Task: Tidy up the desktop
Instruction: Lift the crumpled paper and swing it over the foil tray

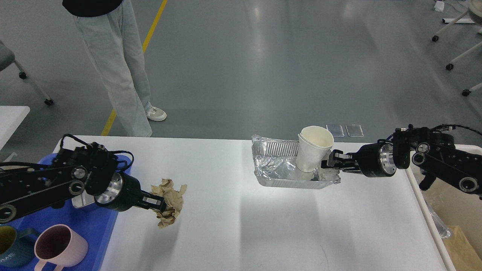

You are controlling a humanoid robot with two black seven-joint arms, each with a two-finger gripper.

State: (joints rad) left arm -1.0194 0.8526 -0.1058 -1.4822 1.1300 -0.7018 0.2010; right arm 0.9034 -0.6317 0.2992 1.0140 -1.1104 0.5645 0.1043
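The white desktop (263,226) fills the lower view. My left gripper (160,203) is shut on a crumpled brown paper wad (169,201) and holds it lifted above the desktop, left of centre. A crumpled foil tray (286,167) sits at the back right with a white paper cup (313,152) standing tilted in it. My right gripper (329,165) is shut on the foil tray's right rim, just beside the cup.
A blue plastic tray (86,226) at the left edge holds a metal tin (81,201), a pink mug (60,248) and a dark blue mug (9,252). A beige bin (448,214) stands off the right edge. A person (116,64) stands behind the table.
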